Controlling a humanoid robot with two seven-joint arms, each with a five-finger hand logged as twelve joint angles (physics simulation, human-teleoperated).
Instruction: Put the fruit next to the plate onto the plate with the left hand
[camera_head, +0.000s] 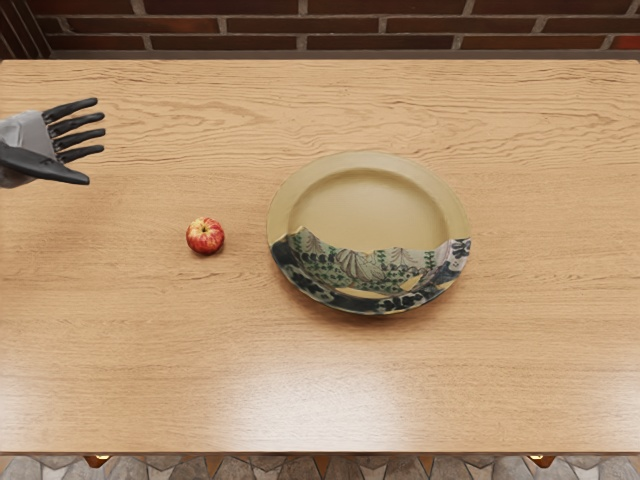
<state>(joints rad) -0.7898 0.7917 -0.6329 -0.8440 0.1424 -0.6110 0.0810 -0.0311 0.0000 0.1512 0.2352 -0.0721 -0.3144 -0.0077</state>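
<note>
A small red and yellow apple (205, 236) sits on the wooden table, a short way left of the plate. The plate (368, 232) is round and tan, with a dark leaf pattern along its near rim, and holds nothing. My left hand (62, 141) enters from the left edge, well up and to the left of the apple. Its dark fingers are spread and hold nothing. It hangs apart from both apple and plate. The right arm does not show.
The wooden table (320, 380) fills the view, with its front edge near the bottom. A brick wall (320, 25) runs behind the far edge.
</note>
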